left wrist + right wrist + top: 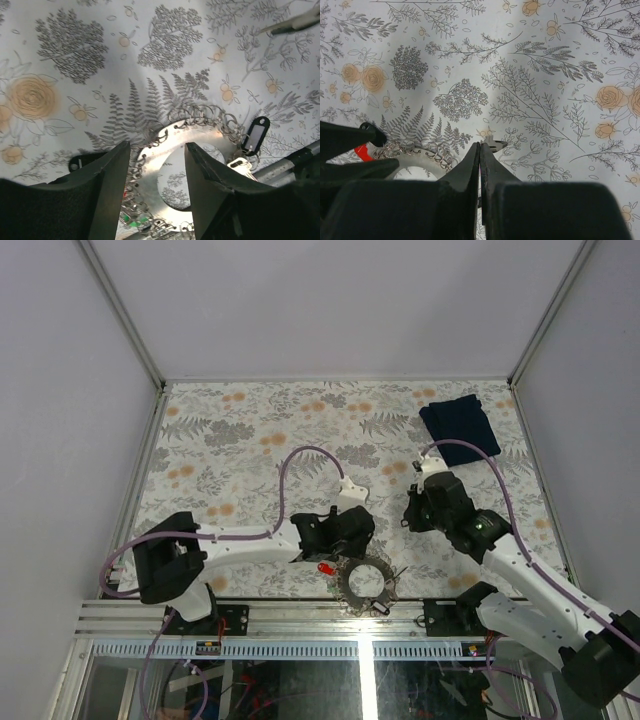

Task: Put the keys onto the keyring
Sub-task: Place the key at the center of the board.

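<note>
The keyring (350,585) is a flat silvery ring with many small wire loops along its rim, lying at the table's near edge with a red tag (325,568) beside it. My left gripper (352,552) is open, its fingers (112,190) above the table at the ring's far rim, near a green tag (131,219). A black tag (255,135) and a pale key (241,165) lie at the ring's right side. My right gripper (480,146) is shut on a small key (494,144) that pokes out past its tips, held just right of the ring (420,159).
A dark blue folded cloth (460,422) lies at the far right of the floral table cover. A black object (82,161) lies left of the ring. The aluminium rail (300,615) runs along the near edge right in front of the ring. The left gripper (345,145) shows in the right wrist view.
</note>
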`<state>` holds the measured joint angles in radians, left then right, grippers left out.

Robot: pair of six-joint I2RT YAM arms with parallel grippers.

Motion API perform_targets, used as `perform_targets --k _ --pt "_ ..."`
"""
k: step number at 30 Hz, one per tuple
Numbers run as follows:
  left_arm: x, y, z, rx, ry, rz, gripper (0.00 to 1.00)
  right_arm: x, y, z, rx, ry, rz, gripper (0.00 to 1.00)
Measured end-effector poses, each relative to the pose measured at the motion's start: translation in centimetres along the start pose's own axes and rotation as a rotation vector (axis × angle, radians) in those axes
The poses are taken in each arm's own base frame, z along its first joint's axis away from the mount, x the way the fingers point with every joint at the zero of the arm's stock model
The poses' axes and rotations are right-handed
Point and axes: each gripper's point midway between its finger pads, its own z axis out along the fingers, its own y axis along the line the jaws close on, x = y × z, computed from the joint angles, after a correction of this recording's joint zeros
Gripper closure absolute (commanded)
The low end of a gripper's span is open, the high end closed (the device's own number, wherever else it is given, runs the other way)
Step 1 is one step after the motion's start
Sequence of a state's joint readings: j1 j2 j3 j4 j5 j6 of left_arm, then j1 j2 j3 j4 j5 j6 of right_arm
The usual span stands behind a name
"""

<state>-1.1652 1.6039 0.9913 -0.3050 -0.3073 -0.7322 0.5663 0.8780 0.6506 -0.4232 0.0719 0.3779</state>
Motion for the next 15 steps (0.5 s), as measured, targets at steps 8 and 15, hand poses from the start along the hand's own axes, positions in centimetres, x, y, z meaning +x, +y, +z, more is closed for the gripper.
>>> perform_targets --k 8,15 --pt "1.6 -0.2 0.9 -0.057 0.055 -0.022 0.54 1.1 -0.7 1.8 0.044 0.057 -0.008 0.84" --pt "2.0 0.7 0.9 -0.1 0.067 -0.023 0.55 1.8 -1.0 3.2 0.063 0.091 -0.018 0.64"
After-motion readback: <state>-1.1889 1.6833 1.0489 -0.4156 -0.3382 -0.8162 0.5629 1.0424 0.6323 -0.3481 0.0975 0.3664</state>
